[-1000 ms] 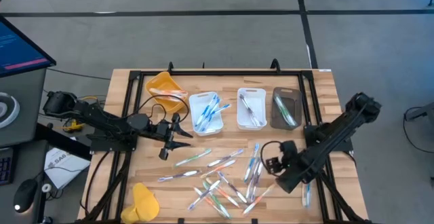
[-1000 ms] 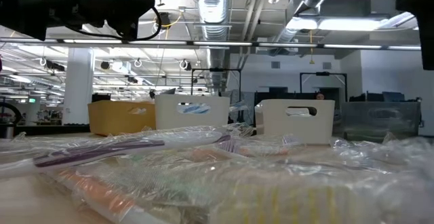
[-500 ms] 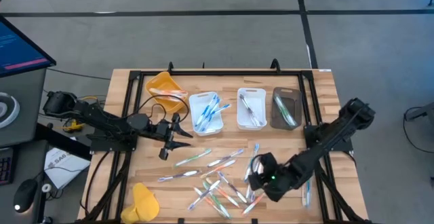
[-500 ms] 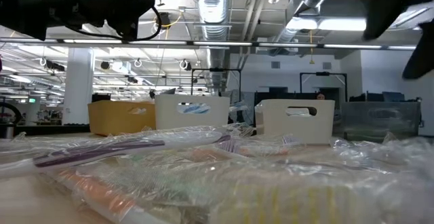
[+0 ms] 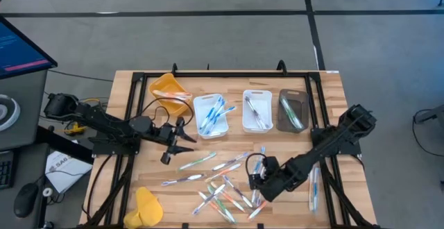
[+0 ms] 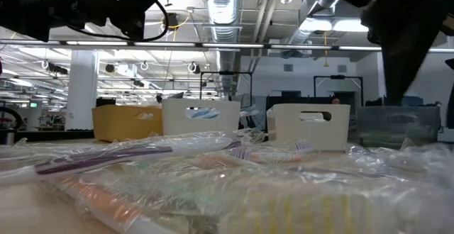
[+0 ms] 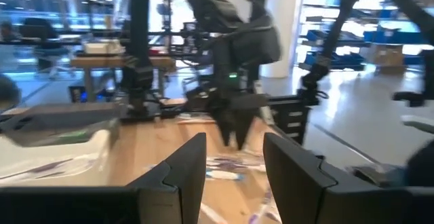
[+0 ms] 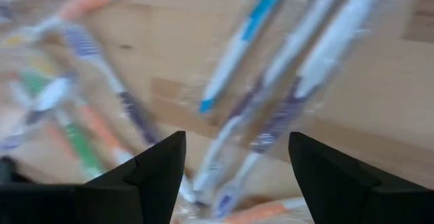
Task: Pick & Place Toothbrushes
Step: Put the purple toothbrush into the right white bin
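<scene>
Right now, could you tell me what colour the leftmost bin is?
The leftmost bin is yellow-orange, clearest in the high view.

The right gripper (image 5: 254, 180) has swung in over the loose toothbrushes (image 5: 222, 180); fingers spread wide.

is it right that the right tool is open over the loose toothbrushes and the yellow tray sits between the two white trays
Not quite. The high view shows the yellow tray left of both white trays, not between them. The right tool is indeed open over the loose toothbrushes.
</scene>
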Action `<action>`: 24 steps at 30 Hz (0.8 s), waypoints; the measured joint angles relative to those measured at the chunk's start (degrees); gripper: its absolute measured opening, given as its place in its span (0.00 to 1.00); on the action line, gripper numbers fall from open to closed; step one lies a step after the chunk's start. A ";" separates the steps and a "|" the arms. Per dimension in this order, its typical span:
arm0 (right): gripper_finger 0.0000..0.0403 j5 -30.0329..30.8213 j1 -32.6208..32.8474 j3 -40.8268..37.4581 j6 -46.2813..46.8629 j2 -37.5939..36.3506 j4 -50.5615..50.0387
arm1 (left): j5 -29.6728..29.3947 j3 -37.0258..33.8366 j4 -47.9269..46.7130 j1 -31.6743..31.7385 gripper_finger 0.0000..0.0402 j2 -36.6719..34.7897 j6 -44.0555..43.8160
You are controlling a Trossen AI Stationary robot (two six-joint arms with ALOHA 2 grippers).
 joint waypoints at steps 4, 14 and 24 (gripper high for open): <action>0.63 -3.66 -0.52 0.00 0.67 0.00 -3.82 | 3.22 0.00 -0.03 0.00 0.35 0.00 0.02; 0.63 -5.22 -0.12 0.02 2.94 0.61 -13.03 | 4.05 0.00 -0.05 0.00 0.35 0.01 0.04; 0.63 -4.99 -1.29 -0.35 4.38 0.61 -12.25 | 4.04 0.00 -0.05 0.00 0.35 0.02 -2.75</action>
